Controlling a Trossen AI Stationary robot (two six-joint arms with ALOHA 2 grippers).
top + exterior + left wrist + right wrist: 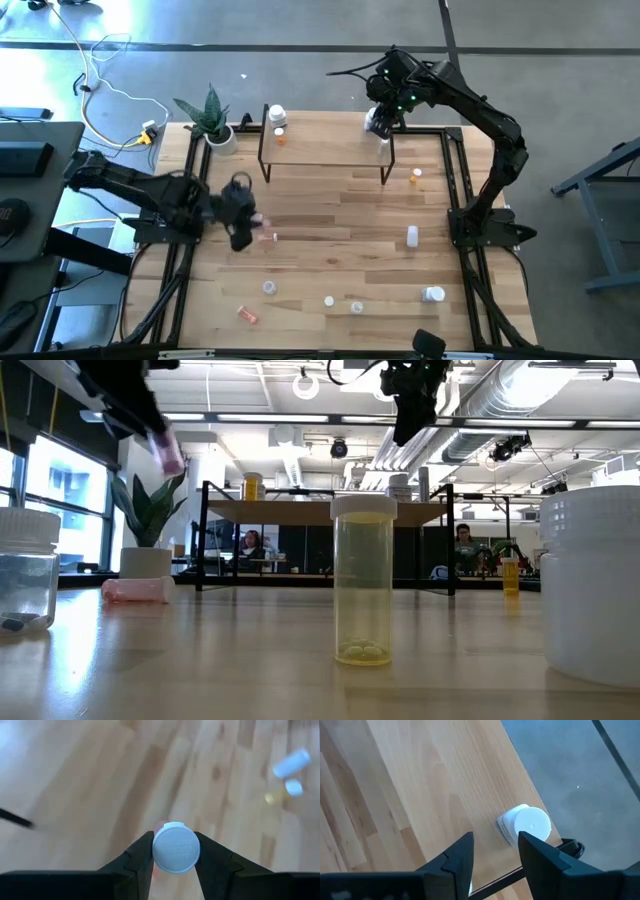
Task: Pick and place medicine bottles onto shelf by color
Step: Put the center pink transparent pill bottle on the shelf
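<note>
My left gripper [245, 218] is over the table's left middle, shut on a small pink bottle [170, 456] with a white cap [176, 846]. My right gripper [495, 854] is open above the shelf's [325, 150] far right corner. A white bottle [526, 826] stands on that corner just beyond its fingertips, untouched. A white-capped bottle [277, 115] and an orange one [281, 136] stand on the shelf's left end. Several more bottles lie or stand on the table. My left gripper pinches the bottle's white cap [176, 865] by its round sides between its two fingers [142, 852]. The fingers come from above, pointing down. The bottle is lifted clear of the table and hangs tilted below the fingers in the low view.
A pink bottle [268, 237] lies just right of my left gripper. An orange vial [416, 177] and white bottles [412, 236] [433, 294] stand on the right. Small vials [269, 288] [329, 300] [357, 306] and an orange-pink one [247, 314] are near the front edge. A potted plant [212, 120] stands at the far left.
</note>
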